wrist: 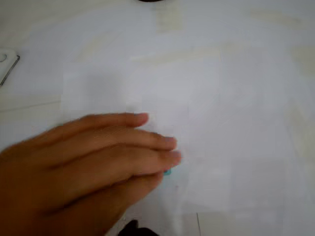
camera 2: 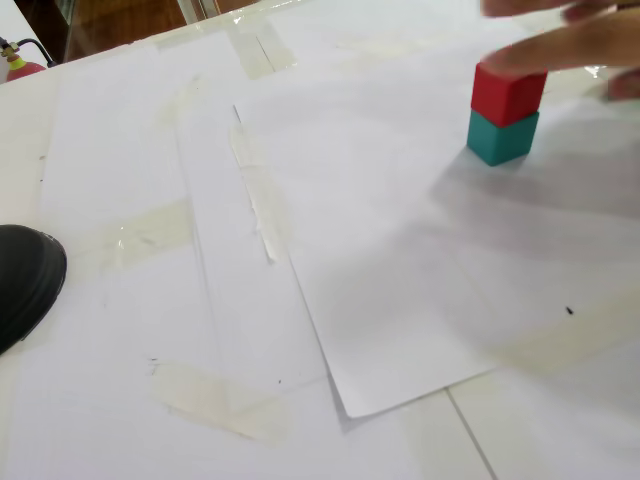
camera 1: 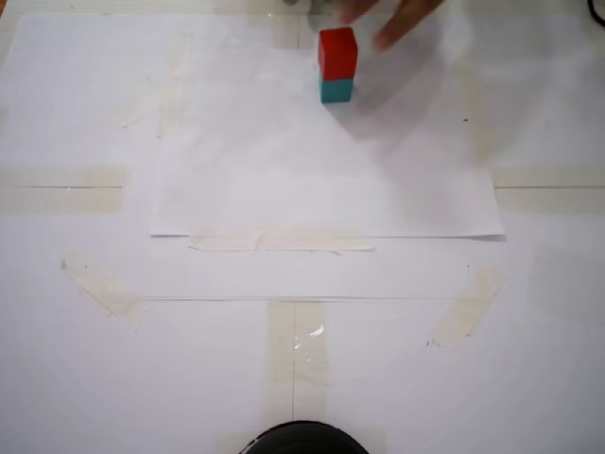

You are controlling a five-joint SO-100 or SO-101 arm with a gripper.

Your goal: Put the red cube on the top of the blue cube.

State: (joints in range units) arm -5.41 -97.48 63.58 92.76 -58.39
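White paper sheets (camera 1: pixel 321 203), taped down with pale strips, are covering the worktop (camera 2: pixel 30 120) in all three fixed views. The red cube (camera 1: pixel 337 53) is sitting squarely on top of the blue cube (camera 1: pixel 337 90) near the far edge of the paper — the stack is upright, edges roughly lined up, so by the look of it the task's goal is already met. A person's hand (camera 2: pixel 575 45), blurred, is reaching in from the far side and hovering at the red cube's top; in another fixed view its fingers (camera 1: pixel 397 28) are just beside the stack, contact uncertain. In the third fixed view the hand (wrist: pixel 83 162) is filling the lower left and hiding the stack, only a sliver of teal (wrist: pixel 167 172) peeking past the fingertips. The pincer itself is not showing in any view — whether its jaws are apart or together I cannot tell. The hand is plainly nearer the cubes than the arm; a dark rounded base (camera 1: pixel 302 440) is sitting well apart at the near edge.
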